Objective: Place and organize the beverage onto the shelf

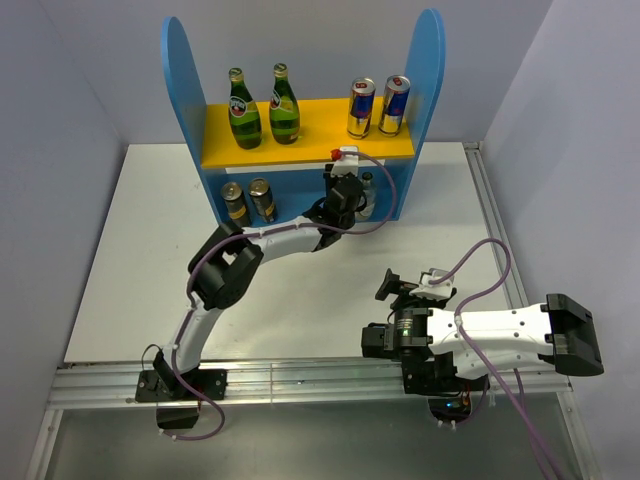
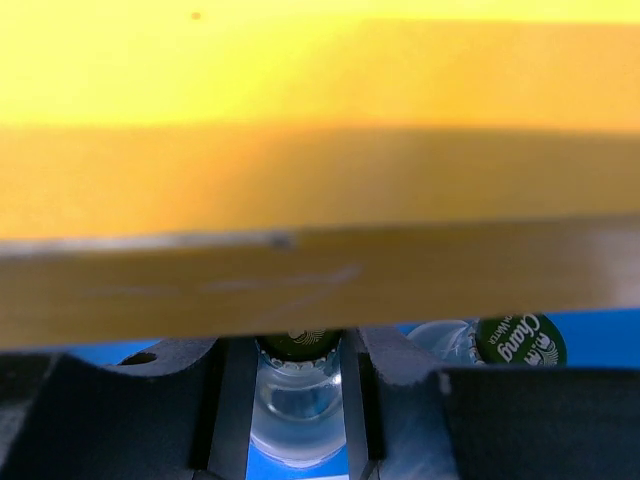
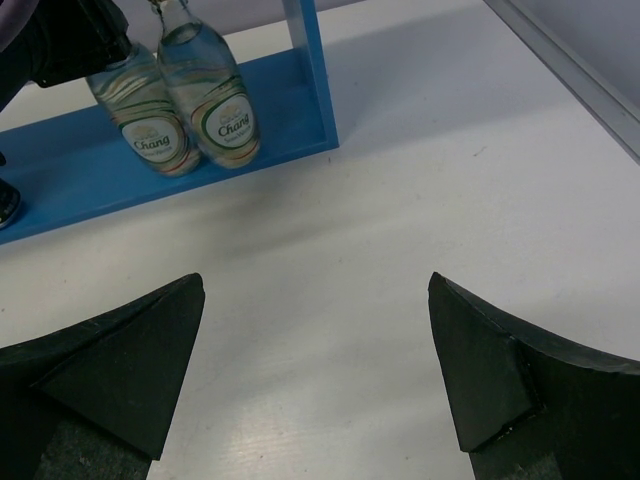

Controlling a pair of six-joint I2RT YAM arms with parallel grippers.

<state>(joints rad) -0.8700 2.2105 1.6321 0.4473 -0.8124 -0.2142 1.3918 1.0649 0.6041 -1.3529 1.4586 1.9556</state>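
The shelf (image 1: pixel 310 142) stands at the back of the table, blue with a yellow upper board (image 2: pixel 300 180). Two green glass bottles (image 1: pixel 243 110) stand on the board's left. Two brown-gold cans (image 1: pixel 248 200) sit on the lower level's left. My left gripper (image 1: pixel 345 195) reaches under the board and is shut on the neck of a clear green-capped bottle (image 2: pixel 297 420), which stands upright on the blue base (image 3: pixel 100 170). A second clear bottle (image 3: pixel 225 100) stands touching it on the right. My right gripper (image 3: pixel 315 340) hangs open over bare table, nothing between its fingers.
Two blue-and-silver cans (image 1: pixel 377 105) stand on the right of the yellow board. The right arm (image 1: pixel 500 335) lies folded at the near right, by the metal rail (image 1: pixel 300 375) along the front edge. Grey walls close in both sides.
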